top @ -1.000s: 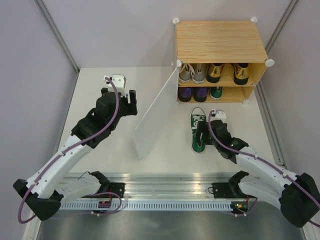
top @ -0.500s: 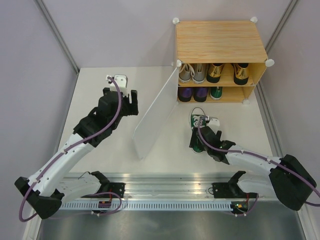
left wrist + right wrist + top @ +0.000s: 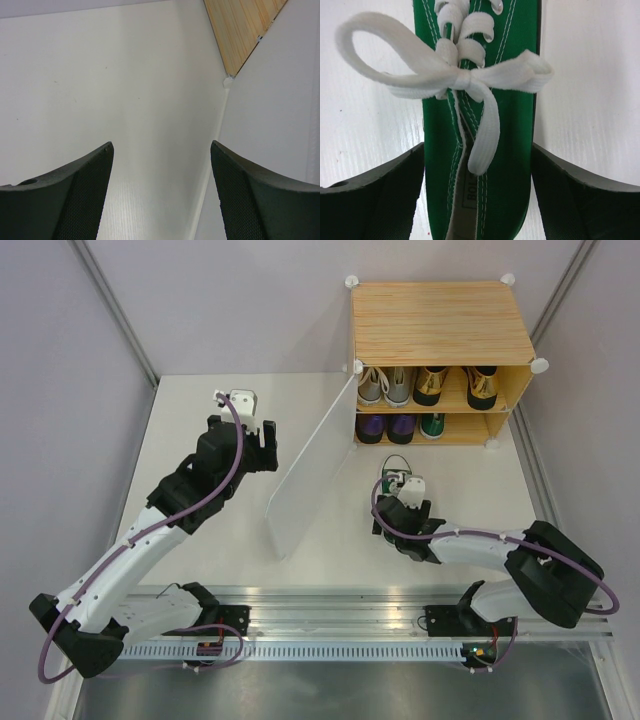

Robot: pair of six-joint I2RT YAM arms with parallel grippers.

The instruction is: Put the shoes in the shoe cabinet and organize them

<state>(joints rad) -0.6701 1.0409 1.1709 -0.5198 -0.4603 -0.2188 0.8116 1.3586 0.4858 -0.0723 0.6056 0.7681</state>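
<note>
We see bright, even light from above. The white bench (image 3: 220, 540) is almost washed out in the wrist views, shadows are soft, and the green sneaker (image 3: 515, 125) laces are sharp.

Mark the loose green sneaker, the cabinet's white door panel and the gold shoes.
green sneaker (image 3: 512, 45): right wrist view, green upper beside laces.
door panel (image 3: 311, 472): top external view, panel's middle.
gold shoes (image 3: 432, 386): top external view, the pair's left shoe.
</note>
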